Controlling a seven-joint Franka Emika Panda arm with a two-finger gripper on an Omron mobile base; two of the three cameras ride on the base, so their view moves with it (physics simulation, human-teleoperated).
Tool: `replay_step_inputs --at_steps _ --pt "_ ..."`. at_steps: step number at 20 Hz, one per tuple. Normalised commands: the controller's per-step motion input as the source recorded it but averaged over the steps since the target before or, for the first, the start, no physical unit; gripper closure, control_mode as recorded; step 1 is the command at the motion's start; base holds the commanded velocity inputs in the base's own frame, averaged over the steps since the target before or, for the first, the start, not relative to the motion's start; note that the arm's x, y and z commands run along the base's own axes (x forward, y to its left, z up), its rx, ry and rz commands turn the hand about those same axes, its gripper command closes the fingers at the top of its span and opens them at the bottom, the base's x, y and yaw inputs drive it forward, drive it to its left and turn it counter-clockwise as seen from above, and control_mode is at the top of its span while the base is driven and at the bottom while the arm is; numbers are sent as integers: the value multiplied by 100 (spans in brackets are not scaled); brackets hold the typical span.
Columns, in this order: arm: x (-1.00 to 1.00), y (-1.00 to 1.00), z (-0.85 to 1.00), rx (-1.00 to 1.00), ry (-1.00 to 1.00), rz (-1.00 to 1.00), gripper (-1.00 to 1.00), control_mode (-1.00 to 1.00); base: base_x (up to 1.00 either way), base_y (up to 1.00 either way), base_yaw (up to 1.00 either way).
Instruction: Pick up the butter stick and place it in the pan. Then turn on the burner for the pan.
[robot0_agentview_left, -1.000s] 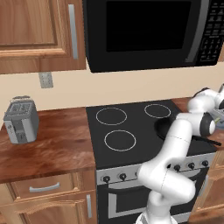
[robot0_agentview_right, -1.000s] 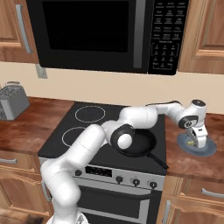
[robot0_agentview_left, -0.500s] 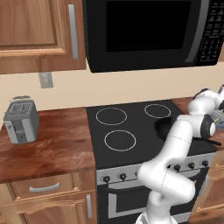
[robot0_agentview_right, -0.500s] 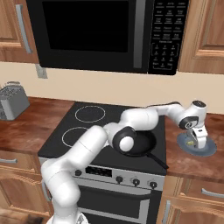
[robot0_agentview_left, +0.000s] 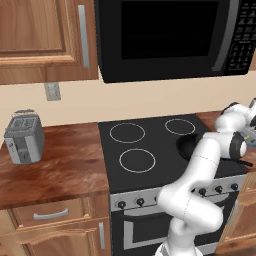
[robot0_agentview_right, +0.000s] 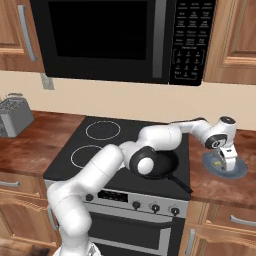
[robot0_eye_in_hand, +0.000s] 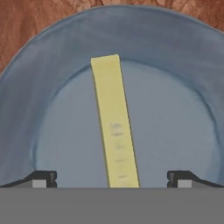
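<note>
The butter stick, a narrow pale yellow bar, lies on a flat grey-blue plate, running from the plate's middle down between my fingertips. My gripper hovers just above it, open, one finger on each side and well clear of the bar. From the right base view the gripper points down over the plate on the counter right of the stove. The black pan sits on the front right burner, its handle pointing toward the stove's front, partly covered by my arm. The pan also appears behind my forearm.
A row of burner knobs lines the stove front. A microwave hangs over the cooktop. A toaster stands on the left counter. Wooden counter surrounds the plate.
The hand has sunk a little closer to the plate. The jaws stay wide open and the butter has not moved.
</note>
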Motion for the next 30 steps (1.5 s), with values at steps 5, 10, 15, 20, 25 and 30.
replay_step_inputs --at_steps 5,10,15,20,25,30 --pt "0 0 -12 0 0 0 -100 -100 0 0 0" --pt "0 0 -12 0 0 0 100 -100 0 0 0" --pt "0 0 -18 0 0 0 100 -100 0 0 0" --pt "0 0 -23 0 0 0 100 -100 0 0 0" --pt "0 0 -4 0 0 0 100 -100 0 0 0" --pt "-7 4 18 0 0 0 100 -100 0 0 0"
